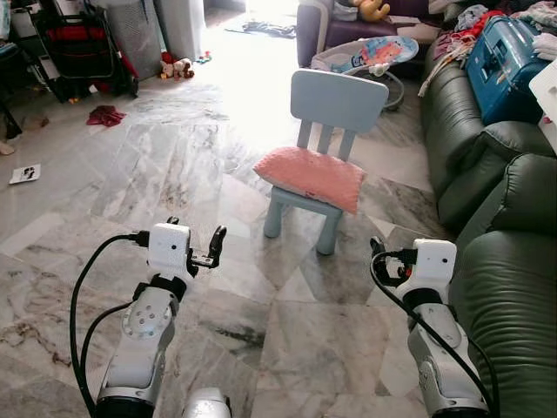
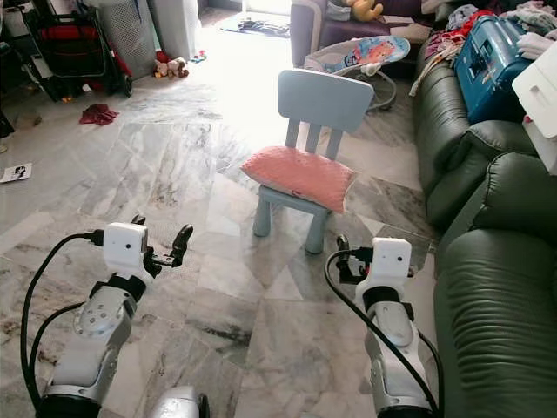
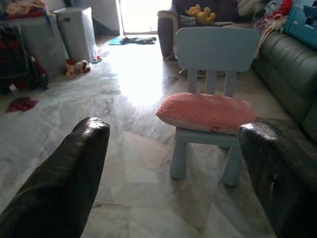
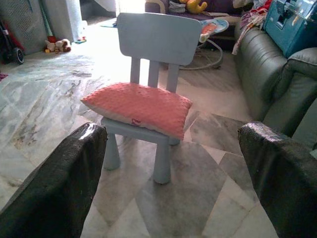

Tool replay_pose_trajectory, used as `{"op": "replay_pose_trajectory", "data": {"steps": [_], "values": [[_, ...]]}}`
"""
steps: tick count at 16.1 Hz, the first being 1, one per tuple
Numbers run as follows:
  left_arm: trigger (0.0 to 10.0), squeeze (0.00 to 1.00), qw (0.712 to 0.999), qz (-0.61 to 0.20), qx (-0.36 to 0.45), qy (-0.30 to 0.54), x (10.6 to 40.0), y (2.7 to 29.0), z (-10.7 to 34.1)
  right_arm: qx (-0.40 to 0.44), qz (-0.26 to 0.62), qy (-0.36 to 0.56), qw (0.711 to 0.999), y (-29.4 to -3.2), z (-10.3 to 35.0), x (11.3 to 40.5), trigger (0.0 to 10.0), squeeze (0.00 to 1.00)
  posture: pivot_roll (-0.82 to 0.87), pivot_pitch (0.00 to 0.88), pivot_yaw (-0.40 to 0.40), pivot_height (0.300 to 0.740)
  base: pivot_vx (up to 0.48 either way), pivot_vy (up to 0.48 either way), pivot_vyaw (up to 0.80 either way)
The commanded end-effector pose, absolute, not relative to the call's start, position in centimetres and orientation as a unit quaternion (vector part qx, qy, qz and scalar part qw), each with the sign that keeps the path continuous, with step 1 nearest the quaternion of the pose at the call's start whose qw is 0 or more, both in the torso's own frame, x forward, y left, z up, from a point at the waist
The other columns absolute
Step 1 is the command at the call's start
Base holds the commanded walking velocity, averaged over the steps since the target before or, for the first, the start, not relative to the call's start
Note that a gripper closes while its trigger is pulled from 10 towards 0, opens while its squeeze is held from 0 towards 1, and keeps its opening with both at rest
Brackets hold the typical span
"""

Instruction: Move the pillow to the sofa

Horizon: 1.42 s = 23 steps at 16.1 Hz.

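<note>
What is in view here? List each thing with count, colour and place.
pillow: 1, pink, lying on the chair seat
chair: 1, pale blue, on the floor beside the sofa
sofa: 1, dark green, along the robot's right
case: 1, blue, on the sofa's far end
bouncer: 1, blue patterned, behind the chair
stroller: 1, black and red, far left
cloth: 1, red, on the floor near the stroller
floor: grey marble tiles
left gripper: fingers open, raised short of the chair
right gripper: fingers open, raised short of the chair
</note>
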<state>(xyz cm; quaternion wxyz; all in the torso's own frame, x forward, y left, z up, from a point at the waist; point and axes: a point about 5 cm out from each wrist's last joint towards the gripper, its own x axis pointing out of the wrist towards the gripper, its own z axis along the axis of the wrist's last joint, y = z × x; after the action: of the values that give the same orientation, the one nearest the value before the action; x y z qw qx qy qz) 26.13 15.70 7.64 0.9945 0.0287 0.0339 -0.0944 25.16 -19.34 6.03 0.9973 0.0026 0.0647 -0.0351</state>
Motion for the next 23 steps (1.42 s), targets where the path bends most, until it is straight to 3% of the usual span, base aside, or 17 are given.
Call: {"op": "replay_pose_trajectory", "data": {"steps": [1,11,14,20,23], "values": [[10.0,0.0,0.995,-0.097,0.028,0.025,26.3,15.6,8.2,0.006,-0.038,0.062,0.997,-19.9,6.3,25.1,10.0,0.0,0.02,0.0,-0.033,0.74,0.247,0.0,0.0],[10.0,0.0,0.994,-0.1,0.028,0.027,26.2,15.3,8.1,0.005,-0.045,0.066,0.997,-20.4,6.4,25.4,10.0,0.0,0.03,0.0,-0.049,0.74,0.292,0.355,0.0],[10.0,0.0,0.994,-0.102,0.03,0.024,26.2,15.2,8.2,0.005,-0.048,0.065,0.997,-20.5,6.4,25.6,10.0,0.0,0.03,0.0,-0.05,0.74,0.45,0.0,0.0],[10.0,0.0,0.993,-0.111,0.023,0.028,26.2,14.4,8.1,0.011,-0.046,0.067,0.997,-20.2,6.1,25.8,10.0,0.0,0.03,0.0,-0.055,0.74,0.477,0.0,-0.6],[10.0,0.0,0.994,-0.107,0.015,0.023,26.2,14.3,8.2,0.01,-0.042,0.066,0.997,-19.9,6.1,25.9,10.0,0.0,0.04,0.0,-0.054,0.74,0.111,0.0,0.0]]}}
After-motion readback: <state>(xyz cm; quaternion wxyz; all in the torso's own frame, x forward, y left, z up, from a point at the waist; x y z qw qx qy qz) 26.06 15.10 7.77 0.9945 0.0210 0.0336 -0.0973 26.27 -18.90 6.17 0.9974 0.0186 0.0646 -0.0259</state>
